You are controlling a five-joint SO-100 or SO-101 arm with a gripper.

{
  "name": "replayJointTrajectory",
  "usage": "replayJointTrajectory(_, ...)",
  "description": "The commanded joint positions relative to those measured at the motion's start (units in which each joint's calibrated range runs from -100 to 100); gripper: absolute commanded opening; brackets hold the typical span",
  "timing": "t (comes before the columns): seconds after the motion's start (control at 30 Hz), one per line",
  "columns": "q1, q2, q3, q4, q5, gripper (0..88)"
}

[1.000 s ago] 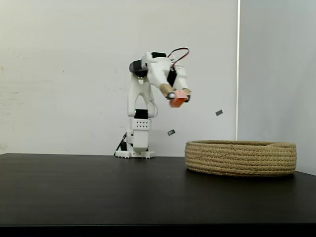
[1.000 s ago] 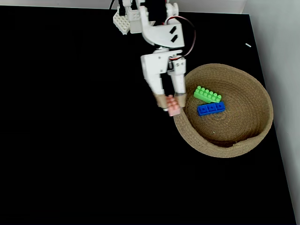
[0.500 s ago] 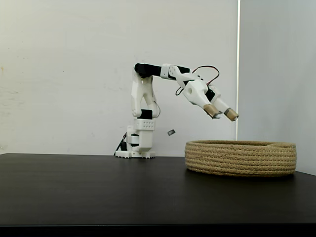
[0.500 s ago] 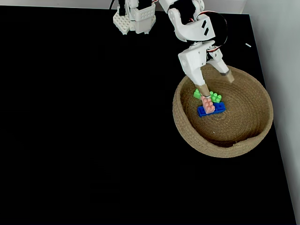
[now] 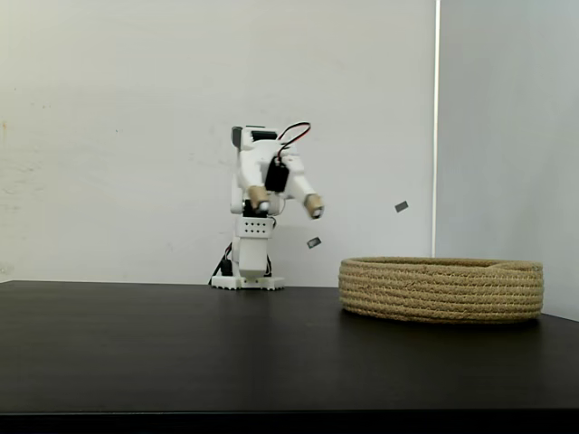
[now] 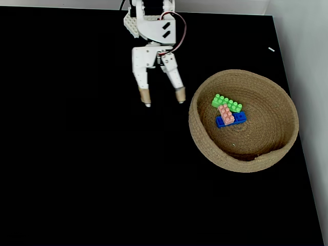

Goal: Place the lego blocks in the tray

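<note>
Item: white arm (image 6: 154, 31), mounted at the far edge of a black worktop (image 6: 77, 154). In the fixed view from above, the hand (image 6: 163, 100) is seen over bare worktop, to the left of the tray and apart from it. Its two tan-tipped fingers (image 6: 145, 95) are spread wide and nothing is held between them. In the fixed view from the side, the hand (image 5: 286, 207) is raised well above the worktop (image 5: 181, 344), close in front of the arm's column, with the fingers (image 5: 313, 206) parted. A red and black cable is looped over the top of the arm.

Item: tray (image 6: 277, 148), a round shallow basket of coiled tan rope, set at the right of the worktop in the view from above. In the side view, the tray (image 5: 441, 289) is seen standing flat on the worktop, right of the arm's base; its inside is hidden by the wall.

Item: lego blocks, three, all lying inside the tray, left of its centre in the view from above. The green block (image 6: 228, 102) is placed farthest toward the arm. The blue block (image 6: 237, 119) is just beside it. The pink block (image 6: 225, 114) is laid across the two, touching both.

Item: pale wall (image 5: 118, 136) behind the arm, bearing two small dark marks.
</note>
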Motion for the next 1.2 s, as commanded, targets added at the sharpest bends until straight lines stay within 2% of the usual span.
replayJointTrajectory(0.0,7.9,-11.7,11.7,-2.9,1.9,5.0)
replayJointTrajectory(0.07,9.8,-15.5,17.6,-2.9,2.1,0.0)
replayJointTrajectory(0.23,12.8,-27.2,32.1,0.2,2.7,0.0)
replayJointTrajectory(0.4,13.2,-41.9,42.2,13.5,3.6,0.0)
replayJointTrajectory(0.57,11.5,-52.4,44.4,32.7,4.9,0.0)
replayJointTrajectory(0.9,4.0,-62.2,44.4,54.6,4.5,0.0)
replayJointTrajectory(1.17,3.4,-62.2,44.4,56.0,4.3,0.0)
